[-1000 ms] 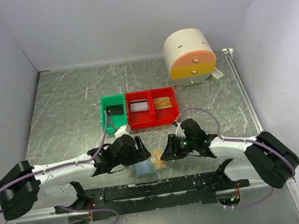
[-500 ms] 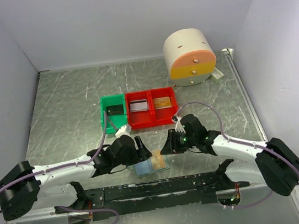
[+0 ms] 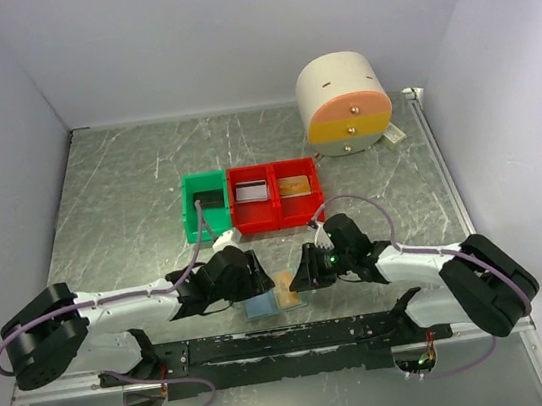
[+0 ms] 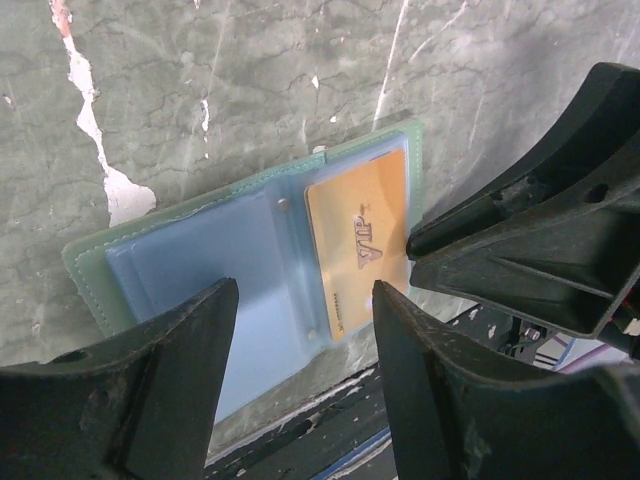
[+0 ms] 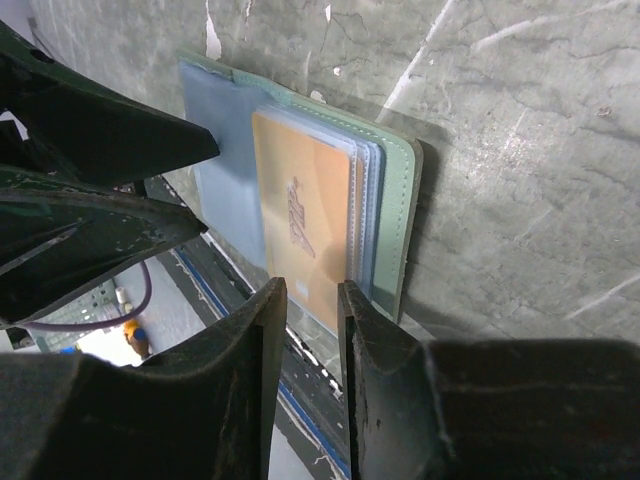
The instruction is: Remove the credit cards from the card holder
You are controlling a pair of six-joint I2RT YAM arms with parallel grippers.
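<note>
The pale blue card holder [image 3: 265,304] lies spread open and flat near the table's front edge, between my two grippers. An orange-gold credit card [image 4: 358,242] sits in its right pocket, seen in the right wrist view as the credit card [image 5: 300,222] in front of the holder's clear sleeves [image 5: 368,190]. My left gripper [image 4: 304,290] hangs open over the card holder [image 4: 200,262], nothing between its fingers. My right gripper [image 5: 310,290] stands at the card's near edge, jaws a narrow gap apart and empty. In the left wrist view one right fingertip [image 4: 420,242] meets the card's right edge.
A red two-compartment bin [image 3: 279,224] holds a gold card [image 3: 294,187] and a pale card [image 3: 250,193]. A green bin [image 3: 193,219] stands to its left. A round cream and orange drawer unit [image 3: 343,104] is at the back right. A black rail [image 3: 290,340] runs just in front of the holder's near side.
My right gripper drew back a little, then returned to the card's edge with its jaws narrower. The left gripper's jaws closed partway above the holder.
</note>
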